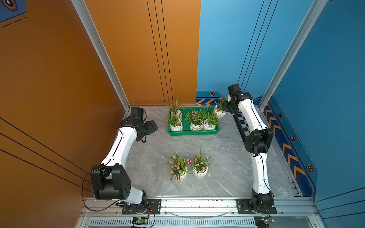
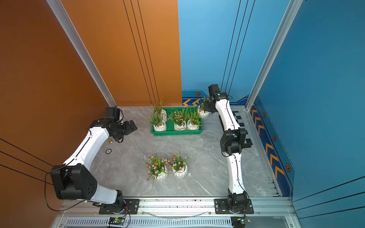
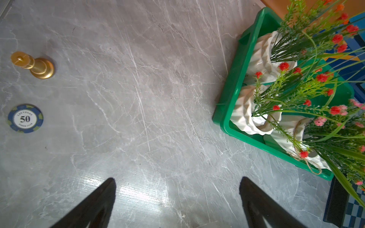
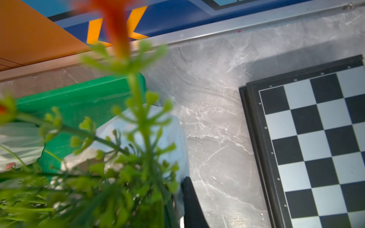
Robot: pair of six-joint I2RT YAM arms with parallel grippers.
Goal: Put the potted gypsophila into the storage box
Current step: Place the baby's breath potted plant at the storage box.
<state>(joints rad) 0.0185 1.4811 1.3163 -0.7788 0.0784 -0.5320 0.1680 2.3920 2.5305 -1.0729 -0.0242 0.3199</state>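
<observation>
Potted gypsophila (image 1: 196, 126) is more than half stored. Four of the seven pots stand upright inside the storage box (image 1: 193, 132): two at its left end, one behind the other, one in the middle and one at its right end.

A fifth pot (image 1: 220, 114) is just beside the far right corner of the box, outside its rim as far as both top views show. The right gripper (image 1: 224, 108) is at this pot with its jaws closed. In the right wrist view one finger (image 4: 190, 197) lies against the white side of the pot, and the sprigs hide the other. I judge that it grips this pot, but I cannot tell if the pot is lifted or rests on the table (image 1: 158, 158).

Two more pots (image 1: 181, 175) (image 1: 200, 172) stand close together on the table, well apart from the box and nearer the arm bases. Nothing touches them.

The left gripper (image 3: 177, 178) is spread wide and empty, over bare table to the left of the box.

By my judgement, three pots are left to place: the one at the corner, then the two in front.
</observation>
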